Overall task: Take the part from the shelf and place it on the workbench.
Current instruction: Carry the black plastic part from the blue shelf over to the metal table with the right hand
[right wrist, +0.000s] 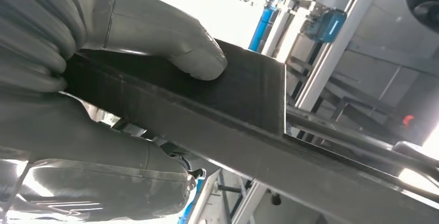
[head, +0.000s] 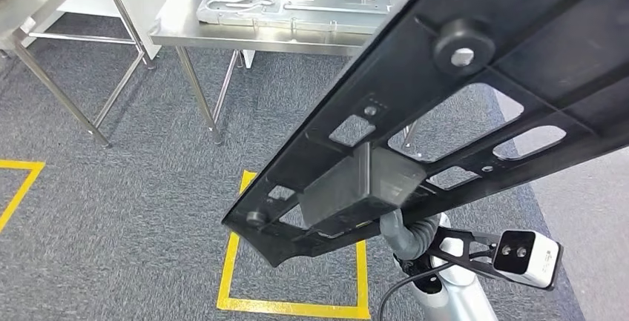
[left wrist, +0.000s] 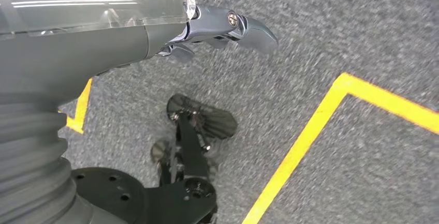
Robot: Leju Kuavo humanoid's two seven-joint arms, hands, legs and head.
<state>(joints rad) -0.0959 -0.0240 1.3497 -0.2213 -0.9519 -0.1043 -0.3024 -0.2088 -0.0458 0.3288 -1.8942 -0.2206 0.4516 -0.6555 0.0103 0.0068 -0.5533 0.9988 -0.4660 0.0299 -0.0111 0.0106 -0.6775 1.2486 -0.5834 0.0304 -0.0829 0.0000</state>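
right hand (right wrist: 103,94) grips the black part (head: 460,106) from beneath, tilted; left hand (left wrist: 217,27) hangs, fingers open.

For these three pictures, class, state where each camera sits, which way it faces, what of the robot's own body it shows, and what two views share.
Head view: high on the body, facing forward and down at the black part, carpet and steel workbench.
Left wrist view: behind the left hand, looking down at carpet and yellow floor tape.
Right wrist view: behind the right hand, which grips the part.
Shared: head and right wrist views both show the part.
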